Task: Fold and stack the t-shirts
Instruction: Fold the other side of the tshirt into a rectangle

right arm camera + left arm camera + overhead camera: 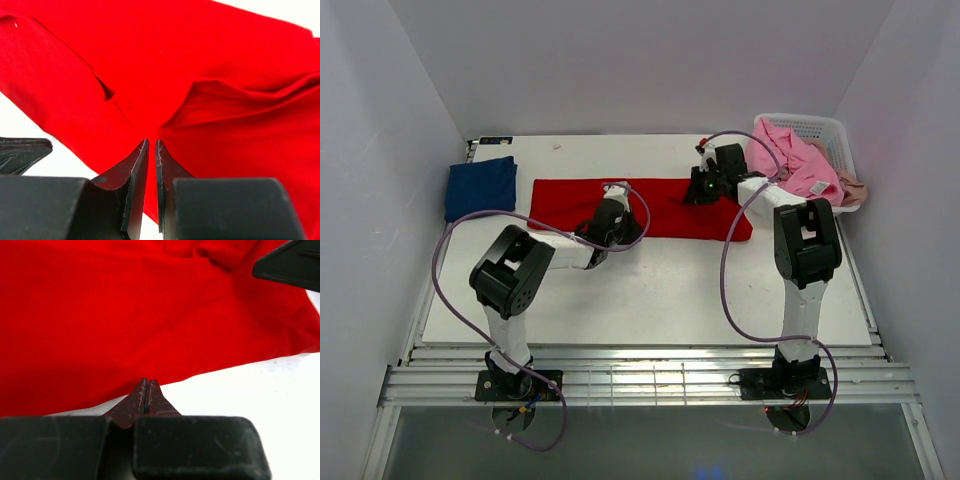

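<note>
The red t-shirt [570, 205] lies across the counter [650, 290], long axis left to right. My left hand [148, 384] is closed at its near edge. My right hand [152, 144] is over its right part, nearly closed; whether it pinches cloth I cannot tell. A folded navy t-shirt [480, 187] lies left, and a pink t-shirt [790, 160] in the basket [820, 125] far right.

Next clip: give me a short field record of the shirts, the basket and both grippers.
red t-shirt: spread flat as a long strip across the middle of the table
navy blue t-shirt: folded, far left, apart from the red one
pink t-shirt: bunched in the white basket, far right
left gripper: shut, tips at the red t-shirt's near edge
right gripper: nearly closed over the red t-shirt's right part
</note>
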Controlling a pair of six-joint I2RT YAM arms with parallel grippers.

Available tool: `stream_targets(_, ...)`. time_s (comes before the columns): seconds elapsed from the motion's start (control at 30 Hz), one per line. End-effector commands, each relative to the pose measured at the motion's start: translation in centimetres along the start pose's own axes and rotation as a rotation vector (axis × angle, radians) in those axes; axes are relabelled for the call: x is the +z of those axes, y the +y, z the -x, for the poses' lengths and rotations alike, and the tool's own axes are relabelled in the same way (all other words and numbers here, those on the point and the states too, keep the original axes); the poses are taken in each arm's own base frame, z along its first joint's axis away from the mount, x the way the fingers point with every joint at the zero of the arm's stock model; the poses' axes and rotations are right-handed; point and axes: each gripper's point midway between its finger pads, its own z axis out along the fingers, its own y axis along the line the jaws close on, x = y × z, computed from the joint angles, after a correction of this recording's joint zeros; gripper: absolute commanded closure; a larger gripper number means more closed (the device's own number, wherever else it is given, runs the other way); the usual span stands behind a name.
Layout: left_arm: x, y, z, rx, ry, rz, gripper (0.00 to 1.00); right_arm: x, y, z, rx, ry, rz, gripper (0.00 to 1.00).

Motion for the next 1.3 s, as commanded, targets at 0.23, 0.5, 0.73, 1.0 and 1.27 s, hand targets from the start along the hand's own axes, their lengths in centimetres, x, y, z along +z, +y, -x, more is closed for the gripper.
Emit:
stream_targets(0.23, 1.0, 0.0, -0.9, -0.004, -0.001, -0.029, 1.00, 1.8, -0.3, -0.3, 0.014, 0.028, 0.024, 0.84)
stream_targets(0.5, 0.6, 0.9, -2.8, -0.025, 0.026, -0.021, 1.00, 3.0, -1.1, 0.0, 0.018, 0.029, 0.008, 0.84)
stream_targets(0.73, 0.7, 1.7, -4.3, -0.032, 0.053, -0.006, 1.00, 3.9, -1.3, 1.8, 0.016, 0.004, 0.003, 0.84)
stream_targets(1.0, 0.3, 2.0, -5.0, -0.044, 0.061, -0.001, 1.00, 6.5, -2.2, 3.3, 0.025, -0.006, 0.011, 0.83)
stream_targets(1.27, -0.4, 1.5, -5.9, -0.077, 0.089, -0.036, 1.00, 7.2, -2.2, 5.8, -0.005, -0.099, 0.020, 0.83)
